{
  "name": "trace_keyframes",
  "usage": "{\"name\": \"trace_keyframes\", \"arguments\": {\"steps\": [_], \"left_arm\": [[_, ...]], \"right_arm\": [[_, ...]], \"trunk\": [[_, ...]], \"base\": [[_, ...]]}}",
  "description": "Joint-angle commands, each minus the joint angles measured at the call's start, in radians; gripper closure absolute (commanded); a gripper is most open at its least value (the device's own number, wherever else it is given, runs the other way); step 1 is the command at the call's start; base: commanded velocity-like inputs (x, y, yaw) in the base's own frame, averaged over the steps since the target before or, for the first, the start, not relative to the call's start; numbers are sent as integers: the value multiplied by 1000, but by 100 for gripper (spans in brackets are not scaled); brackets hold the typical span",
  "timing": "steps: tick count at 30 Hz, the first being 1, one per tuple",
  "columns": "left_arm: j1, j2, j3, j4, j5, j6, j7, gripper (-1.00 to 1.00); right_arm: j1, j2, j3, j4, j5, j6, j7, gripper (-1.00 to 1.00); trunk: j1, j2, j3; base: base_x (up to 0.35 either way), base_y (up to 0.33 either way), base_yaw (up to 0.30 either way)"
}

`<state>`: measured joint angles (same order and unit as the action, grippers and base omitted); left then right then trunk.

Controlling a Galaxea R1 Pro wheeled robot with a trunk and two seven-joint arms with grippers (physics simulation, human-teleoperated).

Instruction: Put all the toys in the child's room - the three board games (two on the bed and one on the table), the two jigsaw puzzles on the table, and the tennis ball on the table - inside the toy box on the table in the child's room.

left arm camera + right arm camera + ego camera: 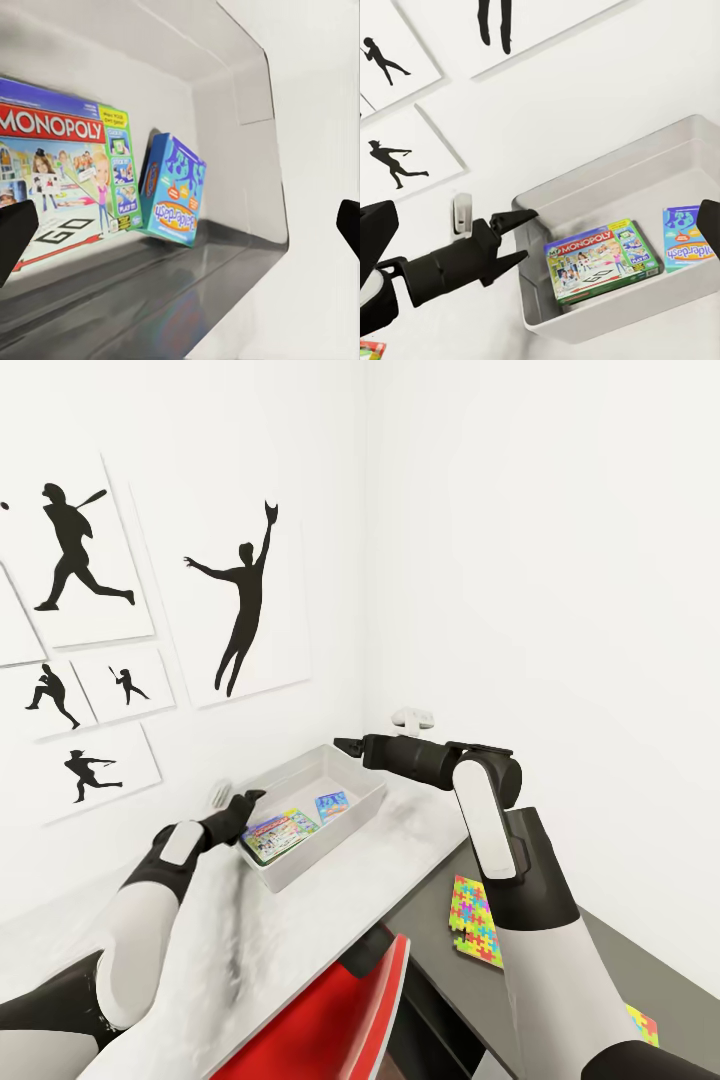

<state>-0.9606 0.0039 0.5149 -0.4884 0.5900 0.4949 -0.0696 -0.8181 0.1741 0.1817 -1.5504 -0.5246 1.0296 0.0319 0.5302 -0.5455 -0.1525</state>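
Grey bin on the table already holds two games in the head view: the Monopoly box and a blue box, the first flat on the floor of the bin, the second leaning on its edge. The left pincer hovers at the bin's near corner, empty; the right pincer hangs above the far rim, its spread unclear from here. One puzzle lies well behind the right pincer, beside that arm's forearm; a second patterned corner shows closer to me. I judge about a third done: a game, both puzzles and the ball remain.

Left wrist: fingers wide apart, nothing between; Monopoly and the blue box lie ahead.

Right wrist: the left pincer is open just beside the bin. Monopoly runs lengthwise along the bin, the blue box past its end, long axis crosswise.
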Motion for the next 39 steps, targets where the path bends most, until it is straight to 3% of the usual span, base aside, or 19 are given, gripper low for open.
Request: {"name": "trace_keyframes", "arguments": {"steps": [1, 9, 16, 19, 25, 39], "left_arm": [[-1, -1, 7, -19, 0, 23, -2, -100], [-1, 3, 5, -113, -1, 133, 1, -100], [-1, 32, -7, -160, -1, 206, 1, -100], [-1, 49, -33, -192, 0, 238, 0, -100], [-1, 63, -57, -252, 0, 285, -1, -100], [-1, 78, -61, -271, 1, 333, -8, -100]], "right_arm": [[-1, 0, -1, -1, 4, 4, 3, -100], [-1, 0, -1, 0, 5, 4, 3, -100], [-1, 0, 0, 0, 6, 4, 3, -100], [-1, 0, 0, 0, 6, 4, 3, -100], [-1, 0, 2, -1, 6, 4, 3, -100], [-1, 0, 28, -2, 6, 4, 3, -100]], "trunk": [[0, -2, -2], [0, -2, -2], [0, -2, -2], [0, -2, -2], [0, -2, -2], [0, -2, -2]], "base": [[0, 0, 0], [0, 0, 0], [0, 0, 0], [0, 0, 0], [0, 0, 0], [0, 0, 0]]}}
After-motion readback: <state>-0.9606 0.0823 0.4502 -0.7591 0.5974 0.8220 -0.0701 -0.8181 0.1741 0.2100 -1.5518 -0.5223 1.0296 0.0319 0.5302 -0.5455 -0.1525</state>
